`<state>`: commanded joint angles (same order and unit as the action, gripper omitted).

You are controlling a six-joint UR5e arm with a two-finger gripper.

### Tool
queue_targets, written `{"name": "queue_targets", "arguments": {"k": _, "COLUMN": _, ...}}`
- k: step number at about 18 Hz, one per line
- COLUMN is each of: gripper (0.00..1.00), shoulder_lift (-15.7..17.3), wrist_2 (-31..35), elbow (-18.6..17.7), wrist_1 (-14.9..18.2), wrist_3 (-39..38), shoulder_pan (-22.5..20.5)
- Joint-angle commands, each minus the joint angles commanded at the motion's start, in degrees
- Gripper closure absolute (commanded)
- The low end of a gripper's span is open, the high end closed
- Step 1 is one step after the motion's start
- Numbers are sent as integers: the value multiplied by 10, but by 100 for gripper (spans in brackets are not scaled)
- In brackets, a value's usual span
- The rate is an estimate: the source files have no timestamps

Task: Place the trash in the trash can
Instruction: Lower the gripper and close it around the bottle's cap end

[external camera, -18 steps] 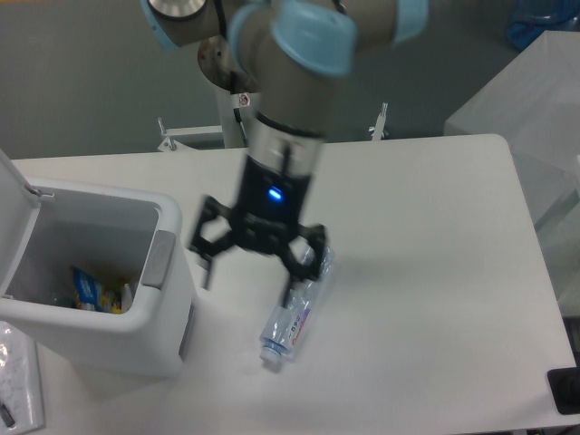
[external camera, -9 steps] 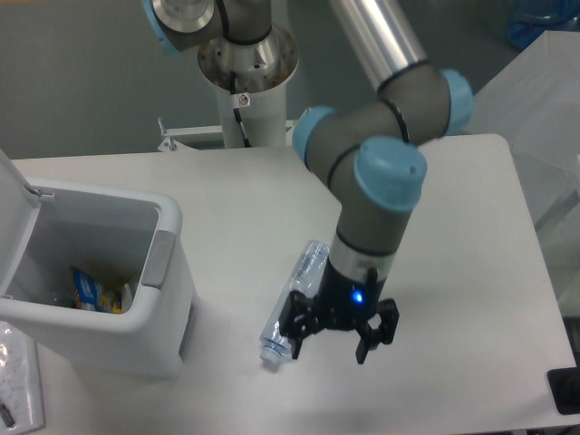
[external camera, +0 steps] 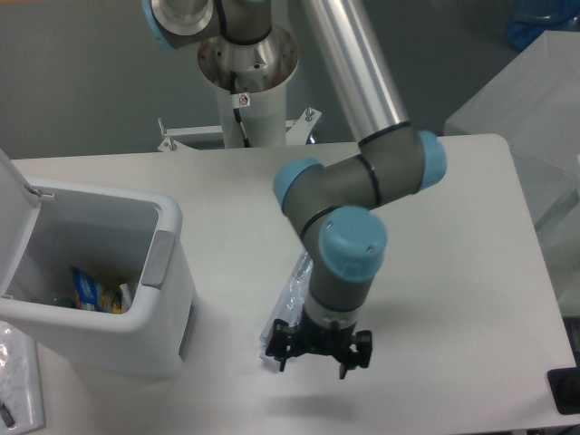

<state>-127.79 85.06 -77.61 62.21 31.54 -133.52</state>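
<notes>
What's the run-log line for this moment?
claw: open, over bottle's lower end | bottle: flat on table, not gripped | trash can: lid open

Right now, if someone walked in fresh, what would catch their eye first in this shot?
The grey arm with light-blue joints fills the middle, its gripper low over the table, right beside the squashed clear bottle. At left, the white trash can stands with its lid up, colourful wrappers inside.

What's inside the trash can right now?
The trash can has its lid up. Inside lie colourful wrappers, blue and yellow, on the bottom. The near wall hides the rest of the floor. The bottle lies on the table, beside the gripper.
</notes>
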Motion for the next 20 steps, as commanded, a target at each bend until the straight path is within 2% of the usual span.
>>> {"name": "queue_targets", "arguments": {"k": 5, "gripper": 1, "shoulder_lift": -27, "wrist_2": 23, "elbow": 11, "wrist_1": 5, "wrist_3": 6, "shoulder_pan": 26}}
{"name": "queue_targets", "arguments": {"k": 7, "gripper": 6, "shoulder_lift": -36, "wrist_2": 43, "elbow": 14, "wrist_1": 9, "wrist_3": 7, "shoulder_pan": 36}}
{"name": "queue_targets", "arguments": {"k": 9, "gripper": 18, "shoulder_lift": -45, "wrist_2": 59, "elbow": 14, "wrist_1": 17, "wrist_3": 7, "shoulder_pan": 43}}
{"name": "queue_targets", "arguments": {"k": 13, "gripper": 53, "shoulder_lift": -43, "wrist_2": 64, "elbow": 16, "wrist_1": 35, "wrist_3": 8, "shoulder_pan": 43}}
{"name": "queue_targets", "arguments": {"k": 17, "gripper": 83, "shoulder_lift": -44, "wrist_2": 89, "elbow": 18, "wrist_1": 48, "wrist_3": 8, "shoulder_pan": 42}}
{"name": "queue_targets", "arguments": {"k": 20, "gripper": 93, "shoulder_lift": -40, "wrist_2": 93, "elbow": 18, "wrist_1": 48, "wrist_3": 13, "shoulder_pan": 41}}
